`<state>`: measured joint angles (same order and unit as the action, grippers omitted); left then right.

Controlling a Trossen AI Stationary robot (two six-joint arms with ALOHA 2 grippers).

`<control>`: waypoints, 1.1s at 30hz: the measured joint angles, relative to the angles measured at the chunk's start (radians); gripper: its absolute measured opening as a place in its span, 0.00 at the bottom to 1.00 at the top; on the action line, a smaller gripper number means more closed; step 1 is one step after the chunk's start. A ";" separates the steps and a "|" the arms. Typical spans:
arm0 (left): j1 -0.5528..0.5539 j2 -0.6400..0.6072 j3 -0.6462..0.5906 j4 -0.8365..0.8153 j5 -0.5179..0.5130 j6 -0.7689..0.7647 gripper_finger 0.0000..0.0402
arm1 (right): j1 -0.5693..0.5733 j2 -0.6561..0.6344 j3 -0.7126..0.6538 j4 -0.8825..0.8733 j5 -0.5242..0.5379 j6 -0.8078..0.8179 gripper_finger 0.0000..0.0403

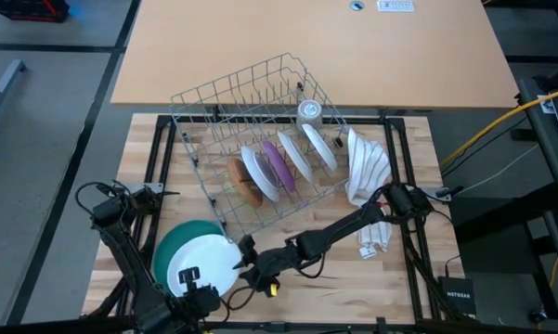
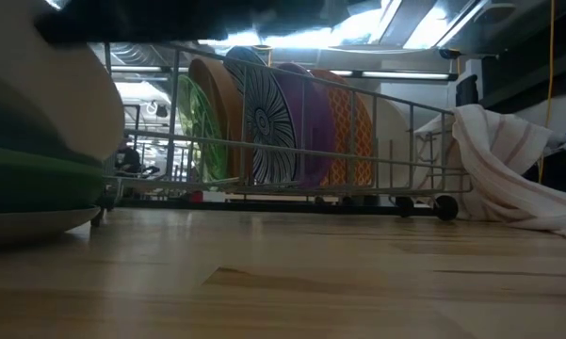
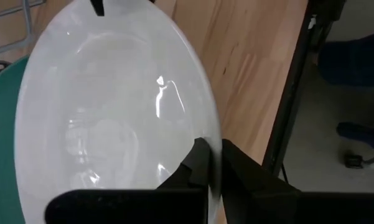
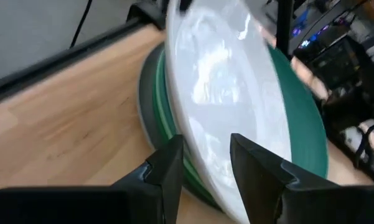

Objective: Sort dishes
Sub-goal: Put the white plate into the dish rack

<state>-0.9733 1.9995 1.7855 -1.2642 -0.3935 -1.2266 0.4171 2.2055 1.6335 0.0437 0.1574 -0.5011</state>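
The pale butcher-block wooden table (image 1: 288, 278) on its black frame carries everything, and beyond it sits a second, smooth tan tabletop (image 1: 306, 46) with grey floor on both sides. In the low view the room behind is a glare of ceiling lights and shelving, too washed out to read, and a dark shape across the top of that picture cuts off whatever hangs there.

The grey wire dish rack (image 1: 260, 139) reaches away from its near corner beside the right claw, turned at an angle to the table edge. It holds a row of small round plates on edge: a brown one (image 1: 246, 181), a white one (image 1: 260, 173), a purple one (image 1: 277, 164) and 2 more white ones toward the far end. The low view also shows a clear green one (image 2: 196, 127) and an orange-patterned one (image 2: 358, 132), mostly overlapped by their neighbours. A white striped cloth (image 1: 365, 172) lies crumpled just beside the rack, near the right arm's elbow.

The stack of large round dishes (image 1: 181, 246) sits directly between the 2 claws; teal, green and grey rims show, but the lower ones are too covered to count. On top, tilted, is the large glossy white plate (image 1: 204, 264). The left gripper (image 3: 211, 168) is clamped tight on its near rim. The right gripper (image 4: 205, 158) straddles the opposite rim, fingers on either side of the edge.
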 joint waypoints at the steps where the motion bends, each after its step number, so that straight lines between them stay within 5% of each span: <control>1: 0.000 0.000 0.003 -0.001 -0.001 0.000 0.01 | -0.001 0.000 0.000 -0.014 0.000 0.000 0.34; 11: 0.008 0.000 0.012 0.006 -0.001 0.013 0.01 | -0.005 0.033 0.002 -0.030 -0.029 0.001 0.32; 22: 0.006 -0.004 0.014 0.028 -0.005 0.064 0.02 | 0.000 0.057 0.033 -0.058 -0.043 -0.049 0.09; 33: 0.008 0.000 0.013 0.031 0.013 0.163 0.22 | 0.016 0.058 0.102 -0.162 -0.047 -0.125 0.07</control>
<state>-0.9657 1.9991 1.7988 -1.2328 -0.3806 -1.0640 0.4328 2.2639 1.7356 -0.1183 0.1103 -0.6260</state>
